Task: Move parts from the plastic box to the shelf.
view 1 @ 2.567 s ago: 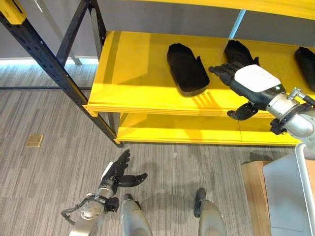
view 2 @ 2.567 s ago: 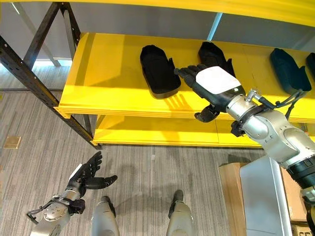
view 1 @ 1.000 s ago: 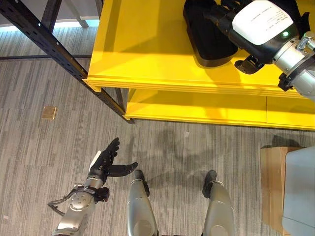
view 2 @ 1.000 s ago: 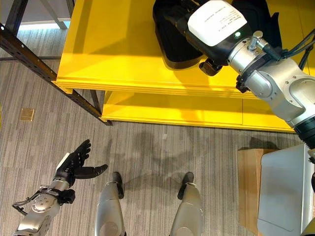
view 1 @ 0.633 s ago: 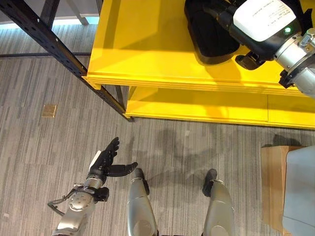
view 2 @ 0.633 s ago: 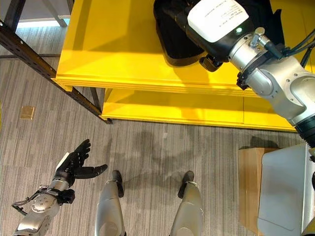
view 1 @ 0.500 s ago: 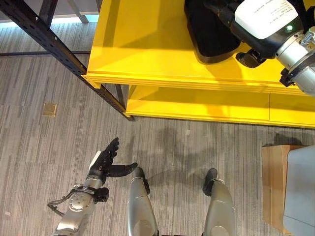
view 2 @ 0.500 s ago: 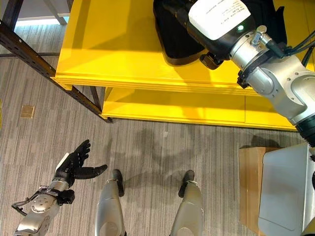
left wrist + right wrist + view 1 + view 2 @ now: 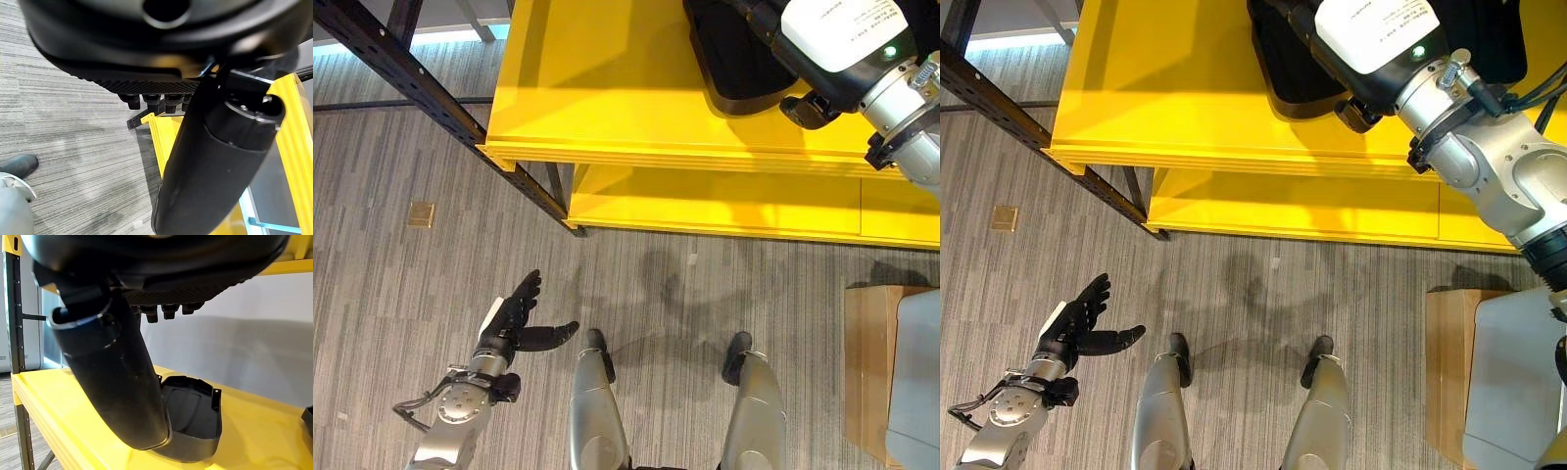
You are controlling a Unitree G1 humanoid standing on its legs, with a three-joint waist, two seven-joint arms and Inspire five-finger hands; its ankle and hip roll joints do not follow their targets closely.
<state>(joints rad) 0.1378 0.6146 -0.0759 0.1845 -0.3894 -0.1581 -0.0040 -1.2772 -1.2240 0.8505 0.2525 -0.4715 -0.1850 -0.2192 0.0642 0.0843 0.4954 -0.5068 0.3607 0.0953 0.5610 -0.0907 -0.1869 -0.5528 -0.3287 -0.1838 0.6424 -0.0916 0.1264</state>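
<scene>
Black molded part (image 9: 1298,59) lies on the yellow shelf (image 9: 1165,88), just under the right hand (image 9: 1371,44), whose fingers are relaxed and hold nothing. Left hand (image 9: 514,323) hangs spread low over the floor. A careless pull-back could snag the part and drag it off.

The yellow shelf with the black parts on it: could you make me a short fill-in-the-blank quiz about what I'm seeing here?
1. The black part lies on the ___ shelf.
2. Above that part hangs the robot's ___ hand.
3. The left hand, down over the grey floor, has its fingers ___.
4. That left hand holds ___.

Missing words: yellow; right; open; nothing
</scene>
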